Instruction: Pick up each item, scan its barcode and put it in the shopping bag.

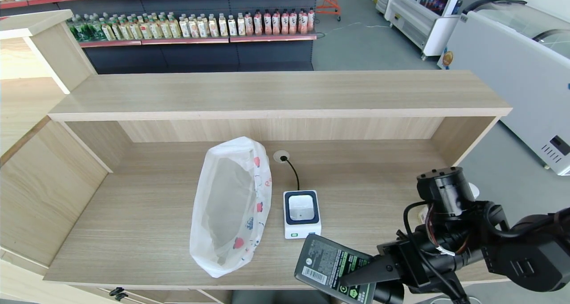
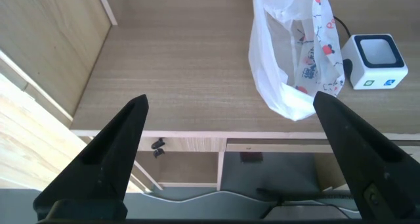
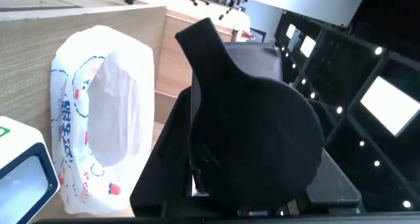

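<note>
The dark flat pouch [image 1: 325, 255] hangs just in front of the barcode scanner [image 1: 302, 212], on the robot's side of it. The right gripper [image 1: 349, 279] has its jaws clenched on one end, so most of the pouch juts out unsupported. Its barcode faces up, away from the scanner's window. Unless the pouch is turned over, I'd judge the scan likely to fail, and turning it with so narrow a hold could let it slip or swing.

The left gripper [image 2: 230, 106] hovers at the surface's [image 1: 378, 184] front edge, beyond the bag from the scanner, jaws spread wide and holding nothing.

The thin white shopping bag [image 1: 231, 206] stands just beside the scanner, its mouth open but slack. A corner of the pouch could catch the rim and fold or drag the bag.

Behind the scanner its black cable [image 1: 294, 172] runs to a hole in the surface; a low sweep might snag it.
</note>
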Robot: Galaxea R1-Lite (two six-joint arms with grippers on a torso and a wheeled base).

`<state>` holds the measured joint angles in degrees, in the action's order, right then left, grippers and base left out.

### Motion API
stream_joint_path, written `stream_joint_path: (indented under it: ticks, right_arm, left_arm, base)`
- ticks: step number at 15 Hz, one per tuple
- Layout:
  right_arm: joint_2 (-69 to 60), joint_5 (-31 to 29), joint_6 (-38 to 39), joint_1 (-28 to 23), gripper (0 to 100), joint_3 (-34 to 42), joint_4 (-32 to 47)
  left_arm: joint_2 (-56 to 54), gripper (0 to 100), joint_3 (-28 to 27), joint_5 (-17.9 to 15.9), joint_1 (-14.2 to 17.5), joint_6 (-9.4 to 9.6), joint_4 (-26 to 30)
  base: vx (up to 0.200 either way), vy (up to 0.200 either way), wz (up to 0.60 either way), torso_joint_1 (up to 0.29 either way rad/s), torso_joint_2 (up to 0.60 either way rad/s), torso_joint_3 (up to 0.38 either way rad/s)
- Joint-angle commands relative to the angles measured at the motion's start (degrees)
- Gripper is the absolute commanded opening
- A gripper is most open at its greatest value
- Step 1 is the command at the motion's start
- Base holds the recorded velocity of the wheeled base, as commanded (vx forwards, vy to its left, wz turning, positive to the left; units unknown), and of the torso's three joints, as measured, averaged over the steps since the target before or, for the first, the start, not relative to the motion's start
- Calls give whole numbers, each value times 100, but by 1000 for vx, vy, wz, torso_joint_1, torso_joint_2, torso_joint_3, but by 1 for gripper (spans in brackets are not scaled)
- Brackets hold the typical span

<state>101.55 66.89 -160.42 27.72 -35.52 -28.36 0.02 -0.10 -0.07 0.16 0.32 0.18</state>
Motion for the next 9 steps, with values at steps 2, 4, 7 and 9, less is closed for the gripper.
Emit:
stream_joint_path:
  ticks: [2, 4, 7, 9]
  right_arm:
    - [93, 140, -174, -100, 0, -34, 14]
    - [76, 158, -183, -109, 0, -113, 5]
    - [84, 166, -183, -118, 0, -157, 5]
    - [84, 166, -183, -118, 0, -157, 5]
  left_arm:
    - [-2, 100, 1, 7, 2, 3, -1]
    - [-2, 100, 1, -1, 2, 3, -1]
    - [-2, 100, 1, -1, 2, 3, -1]
    - [-2, 100, 1, -1, 2, 3, -1]
  base:
    - [0, 0, 0, 0, 0, 0]
    - [0, 0, 0, 0, 0, 0]
    - [0, 0, 0, 0, 0, 0]
    - [0, 0, 0, 0, 0, 0]
